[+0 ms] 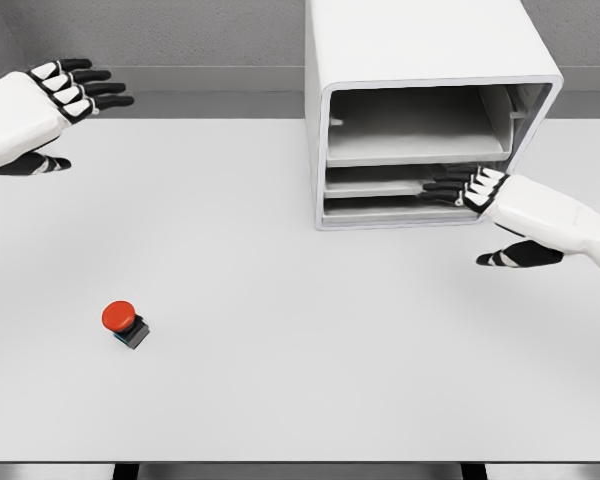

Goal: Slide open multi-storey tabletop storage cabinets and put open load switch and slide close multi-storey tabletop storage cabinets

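Table (pixel 300 400): white, wide, bearing everything. Cabinet (pixel 420 110): white, at one o'clock, front facing the robot, shelves showing. Right hand (pixel 480 190): at three o'clock, fingers straight and apart, tips reaching into the lower shelves, likely to work a drawer. Left hand (pixel 75 90): at ten o'clock, spread, idle, holding nothing. Switch (pixel 126 322): red-capped, at eight o'clock, untouched, well apart from both hands.

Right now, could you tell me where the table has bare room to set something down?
The widest bare stretch of table lies between the red button switch and the right robot hand. It is crowded only at the cabinet front, where that hand reaches its lower shelves.
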`<state>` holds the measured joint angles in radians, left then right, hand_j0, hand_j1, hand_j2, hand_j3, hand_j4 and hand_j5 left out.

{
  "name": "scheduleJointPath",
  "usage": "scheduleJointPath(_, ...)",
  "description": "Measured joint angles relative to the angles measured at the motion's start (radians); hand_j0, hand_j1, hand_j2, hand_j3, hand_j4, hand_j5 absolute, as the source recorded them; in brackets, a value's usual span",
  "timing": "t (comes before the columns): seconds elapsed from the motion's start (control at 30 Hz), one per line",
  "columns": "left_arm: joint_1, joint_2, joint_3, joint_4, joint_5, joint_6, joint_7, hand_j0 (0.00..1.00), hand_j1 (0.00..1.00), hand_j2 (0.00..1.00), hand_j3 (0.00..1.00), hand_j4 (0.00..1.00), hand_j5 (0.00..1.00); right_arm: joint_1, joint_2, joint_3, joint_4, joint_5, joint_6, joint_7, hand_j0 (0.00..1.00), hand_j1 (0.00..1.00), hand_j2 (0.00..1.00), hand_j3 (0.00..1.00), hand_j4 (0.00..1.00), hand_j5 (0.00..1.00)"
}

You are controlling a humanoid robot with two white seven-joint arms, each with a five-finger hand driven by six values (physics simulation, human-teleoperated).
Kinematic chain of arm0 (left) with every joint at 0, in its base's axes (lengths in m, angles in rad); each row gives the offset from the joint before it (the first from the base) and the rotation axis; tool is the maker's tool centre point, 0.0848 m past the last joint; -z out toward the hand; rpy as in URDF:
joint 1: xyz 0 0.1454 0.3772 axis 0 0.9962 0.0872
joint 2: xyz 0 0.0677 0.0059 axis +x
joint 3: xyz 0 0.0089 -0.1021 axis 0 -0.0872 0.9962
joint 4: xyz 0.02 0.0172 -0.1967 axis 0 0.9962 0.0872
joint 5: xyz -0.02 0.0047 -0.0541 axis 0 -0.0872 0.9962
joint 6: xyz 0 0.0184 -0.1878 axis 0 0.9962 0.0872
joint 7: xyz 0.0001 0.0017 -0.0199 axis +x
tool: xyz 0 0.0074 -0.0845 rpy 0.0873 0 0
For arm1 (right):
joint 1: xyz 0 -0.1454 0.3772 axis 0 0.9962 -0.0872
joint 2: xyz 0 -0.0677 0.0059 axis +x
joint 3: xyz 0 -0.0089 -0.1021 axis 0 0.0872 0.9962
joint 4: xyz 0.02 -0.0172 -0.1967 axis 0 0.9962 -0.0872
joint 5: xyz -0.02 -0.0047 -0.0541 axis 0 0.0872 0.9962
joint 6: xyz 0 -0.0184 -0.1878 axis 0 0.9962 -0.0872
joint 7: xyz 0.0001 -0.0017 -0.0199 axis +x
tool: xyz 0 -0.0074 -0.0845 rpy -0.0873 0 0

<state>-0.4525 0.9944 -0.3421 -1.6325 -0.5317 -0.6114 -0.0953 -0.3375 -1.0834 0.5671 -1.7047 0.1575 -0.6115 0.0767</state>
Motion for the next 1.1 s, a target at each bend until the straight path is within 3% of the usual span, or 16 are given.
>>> scheduleJointPath(0.1,-0.003,-0.005,-0.040,-0.003,-0.045,0.000,0.000,1.00,1.00,1.00,1.00,1.00,1.00,0.117,0.001,-0.058,-0.007,0.004,0.000,0.001,1.00,1.00,1.00,1.00,1.00,1.00)
scheduleJointPath(0.17,-0.005,-0.004,-0.061,-0.003,-0.059,0.000,0.000,1.00,1.00,1.00,1.00,1.00,1.00,0.117,0.004,-0.103,-0.026,-0.001,0.000,-0.001,1.00,1.00,1.00,1.00,1.00,1.00)
scheduleJointPath(0.3,-0.005,0.013,-0.082,-0.019,-0.070,0.000,0.000,1.00,1.00,1.00,1.00,1.00,1.00,-0.055,0.017,-0.120,-0.041,0.016,0.000,0.024,1.00,1.00,1.00,1.00,1.00,1.00)
scheduleJointPath(0.47,-0.003,0.067,-0.141,-0.025,-0.071,0.000,0.001,1.00,1.00,1.00,1.00,1.00,1.00,-0.233,0.041,0.004,-0.003,0.039,-0.001,0.147,1.00,1.00,1.00,1.00,1.00,1.00)
scheduleJointPath(0.63,-0.003,0.119,-0.193,-0.023,-0.074,0.000,0.001,1.00,1.00,1.00,1.00,1.00,1.00,-0.275,0.133,0.071,0.082,0.068,-0.001,0.264,0.99,0.99,0.99,0.99,0.99,0.99)
scheduleJointPath(0.87,0.008,0.163,-0.195,-0.016,-0.075,0.000,0.001,1.00,1.00,1.00,1.00,1.00,1.00,-0.304,0.250,0.086,0.207,0.119,-0.001,0.308,0.99,0.99,0.99,0.99,0.99,0.99)
scheduleJointPath(1.1,0.000,0.169,-0.185,-0.016,-0.085,0.000,0.000,1.00,1.00,1.00,1.00,1.00,1.00,-0.339,0.280,0.077,0.238,0.124,-0.001,0.328,0.99,0.99,0.99,0.99,0.99,0.99)
